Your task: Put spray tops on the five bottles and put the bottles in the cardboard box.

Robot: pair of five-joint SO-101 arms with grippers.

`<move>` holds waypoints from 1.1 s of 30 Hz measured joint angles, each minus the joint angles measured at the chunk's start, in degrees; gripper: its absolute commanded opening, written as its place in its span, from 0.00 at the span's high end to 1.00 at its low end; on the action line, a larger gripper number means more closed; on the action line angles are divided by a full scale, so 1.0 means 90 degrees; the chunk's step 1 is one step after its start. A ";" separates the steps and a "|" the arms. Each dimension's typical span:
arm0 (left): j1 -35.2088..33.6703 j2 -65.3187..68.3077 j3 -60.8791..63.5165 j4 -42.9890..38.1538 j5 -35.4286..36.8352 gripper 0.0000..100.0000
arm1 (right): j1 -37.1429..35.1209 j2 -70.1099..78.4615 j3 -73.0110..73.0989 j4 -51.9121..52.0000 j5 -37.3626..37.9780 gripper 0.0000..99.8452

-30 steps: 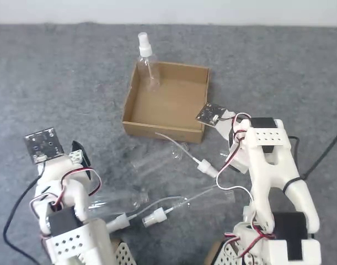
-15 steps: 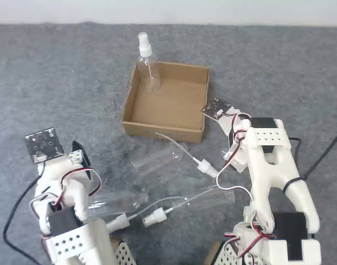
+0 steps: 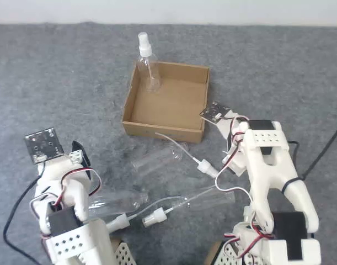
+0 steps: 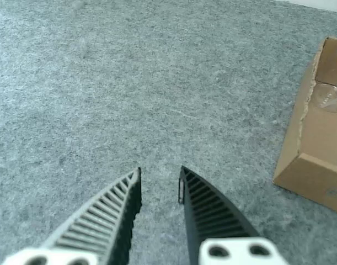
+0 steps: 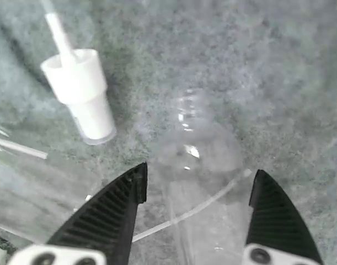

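Clear bottle (image 5: 198,146) lies uncapped on the carpet near the cardboard box (image 3: 168,105), between the right gripper's (image 5: 200,174) wide-spread, empty jaws. A loose spray top (image 5: 80,96) lies beside its neck. The bottle is probably light, thin-walled and slippery, so gripping gently at mid-body looks best. The left gripper (image 4: 160,171), slightly parted and empty, hangs well off the box.

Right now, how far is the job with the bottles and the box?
Done: one clear plastic bottle with a white spray top stands in the brown cardboard box. In hand: nothing yet; the right hand hangs open over a capless clear bottle lying on the grey carpet. Left: capping and boxing the other bottles; white spray tops lie loose.
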 measured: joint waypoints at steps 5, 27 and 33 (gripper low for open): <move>0.0000 0.0000 0.0000 0.0000 0.0000 0.89 | 0.0020 0.0000 0.0000 0.0000 0.0000 0.86; 0.0000 0.0000 0.0000 0.0000 0.0000 0.89 | -0.0049 0.0000 0.0000 0.0000 0.0244 0.78; 0.0000 0.0000 0.0000 0.0000 0.0000 0.89 | -0.0293 0.0000 0.0000 0.0000 0.0527 0.78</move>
